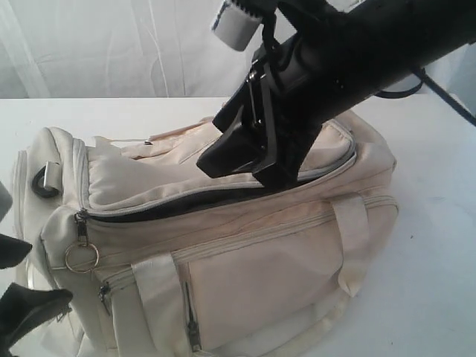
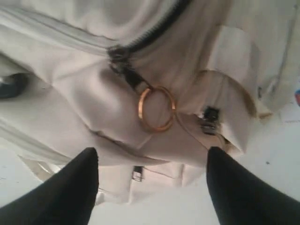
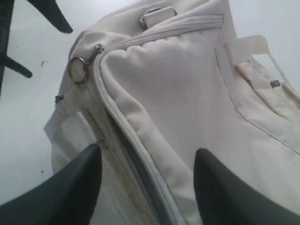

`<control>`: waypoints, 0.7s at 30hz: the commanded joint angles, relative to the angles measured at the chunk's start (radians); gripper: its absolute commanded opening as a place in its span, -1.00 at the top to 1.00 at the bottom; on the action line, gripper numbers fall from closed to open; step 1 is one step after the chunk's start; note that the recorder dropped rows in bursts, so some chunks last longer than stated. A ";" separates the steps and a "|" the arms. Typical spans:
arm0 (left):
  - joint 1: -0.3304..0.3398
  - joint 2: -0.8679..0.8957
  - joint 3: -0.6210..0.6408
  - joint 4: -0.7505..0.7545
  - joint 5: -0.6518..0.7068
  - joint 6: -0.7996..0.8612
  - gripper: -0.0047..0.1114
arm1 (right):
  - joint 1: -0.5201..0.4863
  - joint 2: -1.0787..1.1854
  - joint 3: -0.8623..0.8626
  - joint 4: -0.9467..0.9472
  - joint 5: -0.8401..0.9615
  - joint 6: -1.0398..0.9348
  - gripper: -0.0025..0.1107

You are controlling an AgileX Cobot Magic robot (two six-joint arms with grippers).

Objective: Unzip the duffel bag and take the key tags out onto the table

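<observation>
The cream-white duffel bag (image 1: 245, 253) lies on the white table (image 1: 435, 245). Its top zipper (image 1: 223, 195) gapes as a long dark slit. The pull's metal ring (image 1: 80, 257) hangs at the bag's left end. My right gripper (image 1: 253, 165) hovers open just over the slit, its fingers either side of the zipper (image 3: 140, 173). My left gripper (image 1: 21, 279) is open at the bag's left end, a little short of the ring (image 2: 156, 108), with nothing between its fingers (image 2: 70, 187). The key tags are hidden.
A zipped side pocket (image 1: 260, 282) and a webbing handle (image 1: 355, 238) face the camera. A black strap ring (image 1: 46, 182) sits on the bag's left end. White backdrop stands behind the table. Bare tabletop (image 1: 439, 297) lies to the bag's right.
</observation>
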 commanded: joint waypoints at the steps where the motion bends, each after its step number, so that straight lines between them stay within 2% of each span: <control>1: 0.002 -0.004 0.008 0.121 -0.054 -0.112 -0.27 | 0.008 -0.008 0.044 -0.004 -0.086 0.001 0.00; 5: 0.002 0.004 0.034 0.121 -0.148 -0.160 -0.27 | 0.008 -0.008 0.044 0.011 -0.082 0.001 0.00; 10: 0.002 0.041 0.069 0.145 -0.153 -0.171 -0.27 | 0.008 -0.008 0.044 0.011 -0.082 0.001 0.00; 16: 0.002 0.098 0.074 0.215 -0.223 -0.183 -0.27 | 0.008 -0.008 0.044 0.010 -0.078 0.007 0.00; 21: 0.002 0.133 0.074 0.316 -0.172 -0.296 -0.21 | 0.008 -0.008 0.044 0.010 -0.078 0.007 0.00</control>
